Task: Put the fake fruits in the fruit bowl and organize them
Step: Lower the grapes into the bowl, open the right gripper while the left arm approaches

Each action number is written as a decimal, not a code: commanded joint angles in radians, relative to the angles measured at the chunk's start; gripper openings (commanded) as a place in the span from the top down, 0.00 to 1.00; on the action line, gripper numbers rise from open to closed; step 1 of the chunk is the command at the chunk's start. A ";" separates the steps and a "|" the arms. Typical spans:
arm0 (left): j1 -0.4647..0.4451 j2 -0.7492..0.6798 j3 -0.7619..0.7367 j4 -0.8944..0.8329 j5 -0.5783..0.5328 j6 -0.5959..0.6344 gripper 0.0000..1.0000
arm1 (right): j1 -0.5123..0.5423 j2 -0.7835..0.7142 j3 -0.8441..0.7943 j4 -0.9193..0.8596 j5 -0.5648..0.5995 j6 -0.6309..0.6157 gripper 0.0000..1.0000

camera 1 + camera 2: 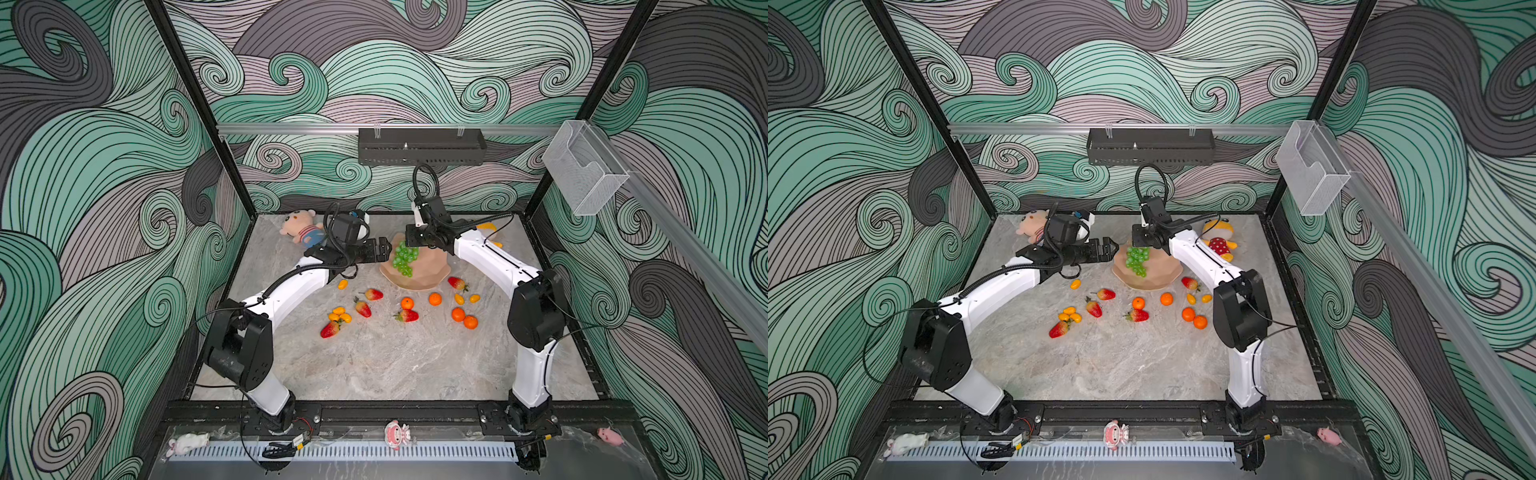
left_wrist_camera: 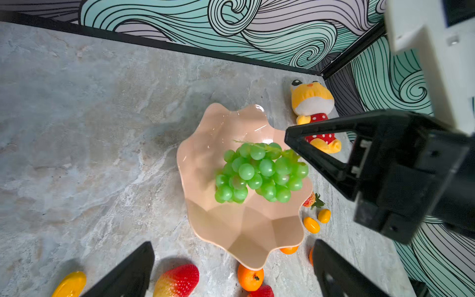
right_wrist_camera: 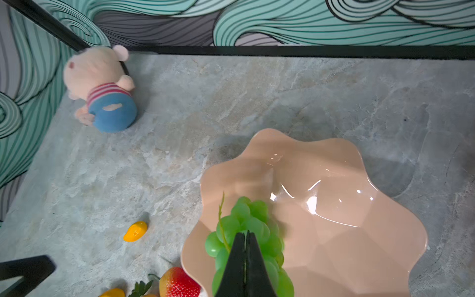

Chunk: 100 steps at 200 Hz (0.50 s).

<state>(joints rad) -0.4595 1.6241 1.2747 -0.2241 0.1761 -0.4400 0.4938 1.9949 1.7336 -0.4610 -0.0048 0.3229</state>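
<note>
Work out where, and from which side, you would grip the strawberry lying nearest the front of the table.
I would grip the strawberry across its broad red middle, coming straight down from above. It lies on its side, so open jaws can straddle its short width. Stay off the leafy end, where the kumquats crowd close.

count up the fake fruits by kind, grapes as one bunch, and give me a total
strawberries: 5
tangerines: 4
kumquats: 6
grape bunch: 1
total: 16
</note>
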 commanded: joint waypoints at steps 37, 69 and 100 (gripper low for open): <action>-0.020 0.061 0.055 -0.004 0.041 0.035 0.01 | -0.066 0.074 0.026 -0.014 0.066 0.018 1.00; -0.039 0.081 0.060 0.010 0.078 0.037 0.02 | -0.096 0.089 0.024 -0.031 0.128 0.015 1.00; -0.066 0.092 0.063 0.011 0.079 0.053 0.01 | -0.122 0.093 0.014 -0.047 0.154 0.025 1.00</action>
<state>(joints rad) -0.5030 1.6985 1.2957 -0.2195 0.2333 -0.4141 0.3901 2.0766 1.7390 -0.4877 0.0967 0.3344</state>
